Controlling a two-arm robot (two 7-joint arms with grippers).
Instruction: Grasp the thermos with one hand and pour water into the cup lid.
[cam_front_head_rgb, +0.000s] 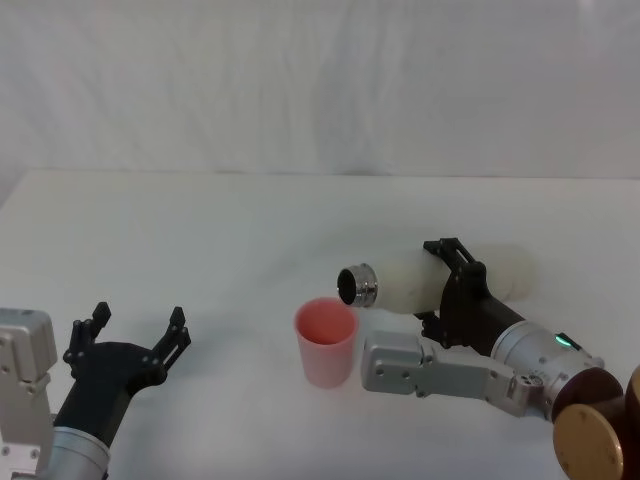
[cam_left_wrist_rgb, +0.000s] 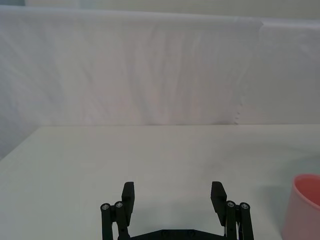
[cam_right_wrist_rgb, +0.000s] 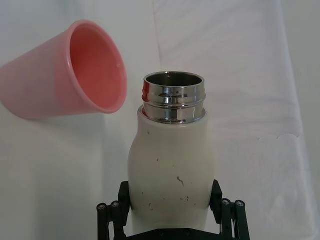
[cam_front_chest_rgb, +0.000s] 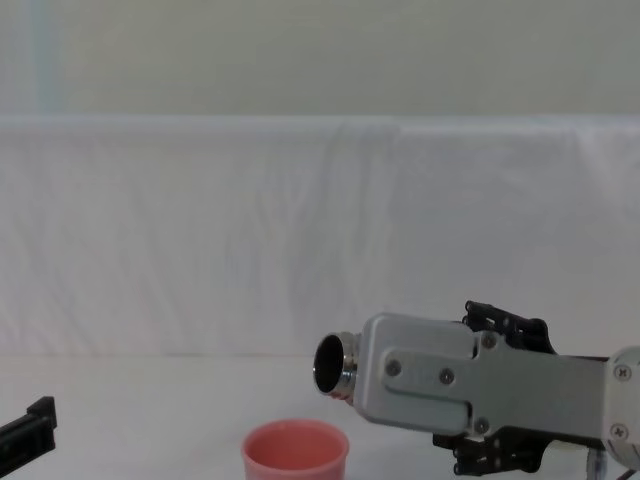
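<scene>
The right gripper (cam_front_head_rgb: 447, 283) clamps the thermos (cam_front_head_rgb: 420, 280) tipped sideways, its steel neck just above the pink cup lid; the left gripper (cam_front_head_rgb: 135, 333) rests spread apart nearby.

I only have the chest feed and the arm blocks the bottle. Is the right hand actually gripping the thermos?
Observer: Yes, the right hand is shut on the thermos body, low down.
Operator: Is the mouth over the cup lid?
Observer: The steel mouth is tipped sideways just above the cup lid rim, at its right edge.
Operator: Anything in the cup lid?
Observer: Its inside looks dry in the right wrist view.
Operator: Left hand?
Observer: The left hand is open, parked left of the cup lid.
</scene>
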